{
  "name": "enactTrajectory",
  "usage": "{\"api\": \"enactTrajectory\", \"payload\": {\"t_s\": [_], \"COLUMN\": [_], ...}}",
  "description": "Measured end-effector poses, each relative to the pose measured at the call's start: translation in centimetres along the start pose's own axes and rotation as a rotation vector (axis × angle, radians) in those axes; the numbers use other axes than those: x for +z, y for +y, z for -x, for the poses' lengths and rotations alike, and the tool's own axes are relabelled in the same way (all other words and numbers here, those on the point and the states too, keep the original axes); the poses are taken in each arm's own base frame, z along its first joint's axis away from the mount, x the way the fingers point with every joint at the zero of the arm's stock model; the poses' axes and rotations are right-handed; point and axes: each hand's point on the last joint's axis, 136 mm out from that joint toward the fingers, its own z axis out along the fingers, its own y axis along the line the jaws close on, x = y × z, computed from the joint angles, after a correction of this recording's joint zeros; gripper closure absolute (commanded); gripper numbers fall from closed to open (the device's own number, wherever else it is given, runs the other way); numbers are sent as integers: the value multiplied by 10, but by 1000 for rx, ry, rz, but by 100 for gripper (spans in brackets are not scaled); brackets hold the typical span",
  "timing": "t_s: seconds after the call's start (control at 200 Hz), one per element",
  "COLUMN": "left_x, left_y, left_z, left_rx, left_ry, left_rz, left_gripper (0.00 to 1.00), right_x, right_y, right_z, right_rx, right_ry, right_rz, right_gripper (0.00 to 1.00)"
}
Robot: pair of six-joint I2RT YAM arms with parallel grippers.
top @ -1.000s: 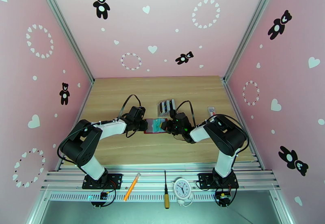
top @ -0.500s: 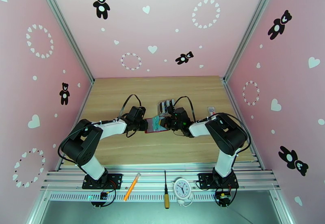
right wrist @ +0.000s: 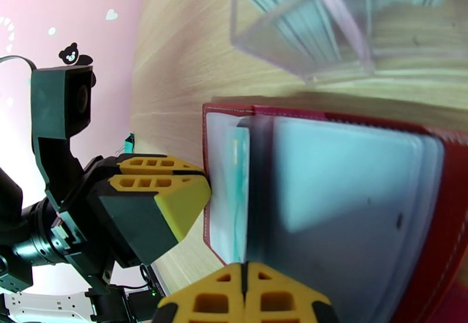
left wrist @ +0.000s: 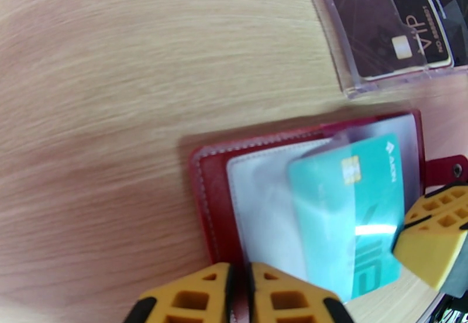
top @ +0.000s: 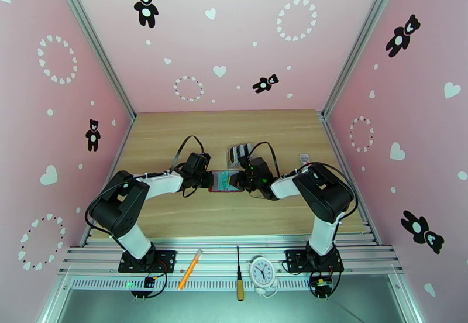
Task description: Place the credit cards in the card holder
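Pale wooden table [top: 175, 137], pink walls [top: 234, 37]. Centre frame, an open dark-red leather card holder [left wrist: 205, 201] has a teal plastic card [left wrist: 345, 213] among its clear pockets. The left gripper [left wrist: 238, 286] pinches its edge; the right gripper [right wrist: 243, 289] is closed.

Both arms [top: 153, 185] are noted as black-jointed with white shells, black cables [top: 191, 138] looped; tool pads [left wrist: 281, 296] are yellow, with waffle-like cut-outs.

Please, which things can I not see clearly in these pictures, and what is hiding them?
- Top external: the card holder is too small in this view, so its pockets cannot be read.
- Left wrist: the right fingers cover one corner of the teal card.
- Right wrist: the clear stand is blurred and cut off by the top edge, so its cards cannot be counted.
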Motion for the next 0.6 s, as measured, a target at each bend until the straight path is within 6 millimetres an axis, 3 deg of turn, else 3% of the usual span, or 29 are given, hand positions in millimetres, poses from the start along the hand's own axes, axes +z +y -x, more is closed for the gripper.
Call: {"api": "enactTrajectory", "payload": {"t_s": [0.12, 0.385, 0.601], "left_x": [0, 0, 0], "left_y": [0, 0, -2], "left_z": [0, 0, 1], "left_rx": [0, 0, -4], "left_ry": [0, -1, -1], "left_rz": [-1, -1, -9], "left_gripper": [82, 82, 82], "right_x": [1, 2, -2], "right_y": [0, -8, -9], "right_z": [-1, 1, 2], "right_rx": [-2, -43, -106], "right_ry": [-1, 34, 82], "right_rz": [-3, -128, -253], "right_gripper": [100, 79, 72]}}
